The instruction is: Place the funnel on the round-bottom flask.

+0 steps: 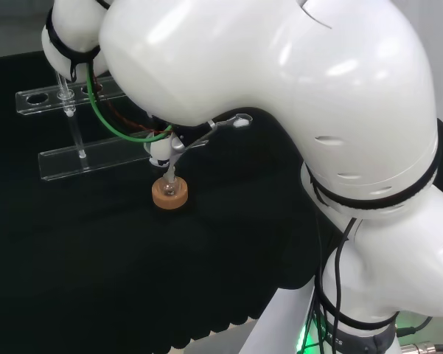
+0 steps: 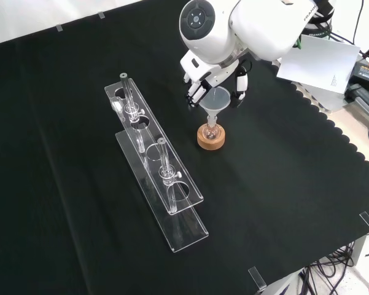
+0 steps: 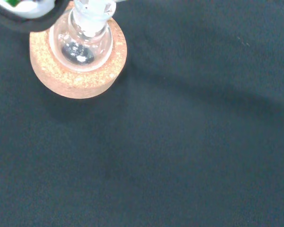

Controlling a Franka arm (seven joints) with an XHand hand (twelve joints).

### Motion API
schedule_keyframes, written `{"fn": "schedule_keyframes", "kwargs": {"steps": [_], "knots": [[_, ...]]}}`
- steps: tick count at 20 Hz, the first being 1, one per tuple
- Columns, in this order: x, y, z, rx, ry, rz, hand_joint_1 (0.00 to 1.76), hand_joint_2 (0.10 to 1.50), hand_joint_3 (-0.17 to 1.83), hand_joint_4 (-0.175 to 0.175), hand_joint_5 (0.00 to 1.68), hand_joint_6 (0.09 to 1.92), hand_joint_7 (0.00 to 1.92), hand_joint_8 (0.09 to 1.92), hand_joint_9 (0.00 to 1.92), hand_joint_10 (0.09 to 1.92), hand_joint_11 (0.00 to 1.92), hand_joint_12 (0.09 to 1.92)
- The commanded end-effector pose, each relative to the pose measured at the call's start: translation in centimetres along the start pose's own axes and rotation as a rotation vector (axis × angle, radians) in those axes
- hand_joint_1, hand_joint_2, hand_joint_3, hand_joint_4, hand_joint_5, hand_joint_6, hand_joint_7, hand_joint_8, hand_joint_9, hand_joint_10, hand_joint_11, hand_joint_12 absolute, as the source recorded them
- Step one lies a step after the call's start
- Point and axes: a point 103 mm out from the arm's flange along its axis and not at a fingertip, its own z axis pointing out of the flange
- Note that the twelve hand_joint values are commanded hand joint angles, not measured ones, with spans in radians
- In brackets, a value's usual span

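- Just right of centre in the upper half of the front view, the funnel (image 2: 215, 100) stands with its stem down in the neck of the round-bottom flask (image 2: 211, 130), which sits on a cork ring (image 2: 210, 139).
- Around the funnel's cone, the hand (image 2: 210, 78) has fingers (image 2: 194, 92) on the left and the thumb or another finger on the right; I cannot tell whether they pinch the rim or stand just off it.
- Judged from this, the placing looks nearly done: the stem appears seated, and what seems left is to let go and lift clear without tipping the funnel.
- Seen from the wrist, the flask (image 3: 83, 40) sits centred in the ring (image 3: 78, 56), with bare black cloth (image 3: 189, 142) all round it.
- Left of the flask in the front view, a clear rack (image 2: 156, 163) stands well apart, so a straight upward retreat has open room.
- To the right in the front view, the scalloped edge of the cloth (image 2: 331, 132) and a white sheet of paper (image 2: 322, 61) lie well apart from the flask.
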Motion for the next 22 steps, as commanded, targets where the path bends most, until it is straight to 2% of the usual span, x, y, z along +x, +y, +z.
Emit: {"fn": "schedule_keyframes", "kwargs": {"steps": [1,16,22], "knots": [[0.19,0.09,-0.03,-0.002,-0.004,0.0,0.8,0.77,0.57,-0.019,0.68,0.67,0.64,0.63,1.0,0.35,0.7,1.23],[0.15,0.3,-0.12,0.009,-0.004,-0.003,0.79,0.74,0.58,-0.037,0.56,0.66,0.56,0.66,0.93,0.38,0.68,1.24],[0.34,0.37,-0.17,0.016,-0.004,-0.014,0.78,0.72,0.59,-0.044,0.48,0.58,0.5,0.7,0.87,0.42,0.65,1.26]]}}
